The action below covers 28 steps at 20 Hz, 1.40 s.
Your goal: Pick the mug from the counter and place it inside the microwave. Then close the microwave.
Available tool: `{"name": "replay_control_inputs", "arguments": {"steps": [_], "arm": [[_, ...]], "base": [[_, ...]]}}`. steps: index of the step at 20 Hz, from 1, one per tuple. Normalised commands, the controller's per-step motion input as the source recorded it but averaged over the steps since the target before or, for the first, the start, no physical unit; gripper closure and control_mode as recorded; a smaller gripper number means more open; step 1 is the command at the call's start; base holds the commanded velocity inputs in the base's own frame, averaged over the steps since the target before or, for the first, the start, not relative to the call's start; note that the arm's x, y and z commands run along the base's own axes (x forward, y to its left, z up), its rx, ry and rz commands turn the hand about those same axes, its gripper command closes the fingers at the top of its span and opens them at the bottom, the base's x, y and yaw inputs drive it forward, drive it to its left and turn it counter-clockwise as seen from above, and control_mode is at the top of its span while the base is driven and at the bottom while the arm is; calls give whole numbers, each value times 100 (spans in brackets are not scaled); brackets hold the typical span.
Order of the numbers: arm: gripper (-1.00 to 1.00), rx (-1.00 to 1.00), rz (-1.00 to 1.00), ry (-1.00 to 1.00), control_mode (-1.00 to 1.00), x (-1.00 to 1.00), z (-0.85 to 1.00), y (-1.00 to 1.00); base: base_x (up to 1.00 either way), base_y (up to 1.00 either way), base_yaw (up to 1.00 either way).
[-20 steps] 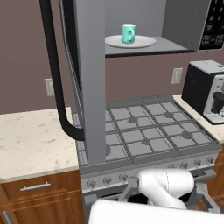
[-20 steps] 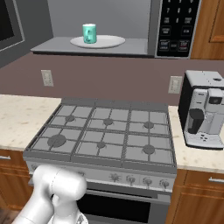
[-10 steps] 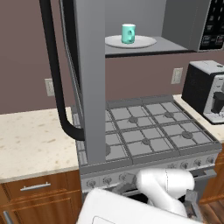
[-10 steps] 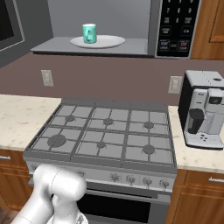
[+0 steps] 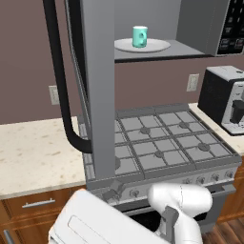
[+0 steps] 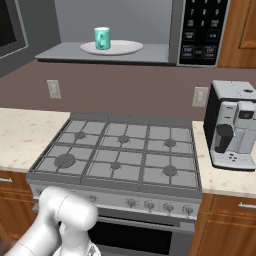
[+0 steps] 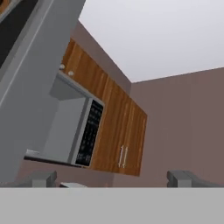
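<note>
The teal mug [image 5: 139,36] [image 6: 102,38] stands upright on the white round plate [image 5: 151,46] [image 6: 120,48] inside the grey microwave [image 5: 195,24] [image 6: 150,20]. The microwave's door [image 5: 97,86] is swung wide open, its black bar handle [image 5: 59,81] facing out. My arm is folded low in front of the stove. In the hand view my gripper [image 7: 112,179] is open with nothing between the fingertips [image 7: 41,178], and it looks up at the microwave's keypad [image 7: 89,133] from below, far from the mug.
A grey gas stovetop [image 5: 157,143] [image 6: 120,150] lies under the microwave. A coffee machine [image 5: 226,100] [image 6: 235,125] stands on the beige counter [image 6: 222,177] to its right. More counter [image 5: 33,152] [image 6: 20,135] runs to the left. Wooden wall cabinets [image 7: 118,135] are above and to the right of the microwave.
A white part of my arm has risen into the bottom of the left base view. The mug, plate and door have not moved.
</note>
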Motion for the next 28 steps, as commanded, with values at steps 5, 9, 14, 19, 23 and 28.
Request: {"name": "replay_control_inputs", "arguments": {"steps": [5, 9, 14, 19, 23, 28], "arm": [[-100, 0, -9, 0, -100, 12, -4, 34], [-100, 0, -4, 0, -100, 23, -18, 24], [-100, 0, -6, 0, -100, 36, -14, 30], [-100, -1, -7, 0, -100, 42, -7, 37], [-100, 0, -7, 0, -100, 32, -8, 46], [-100, 0, -7, 0, -100, 30, -8, 50]], "base": [[0, 0, 0], [0, 0, 0], [0, 0, 0], [0, 0, 0], [0, 0, 0], [0, 0, 0]]}}
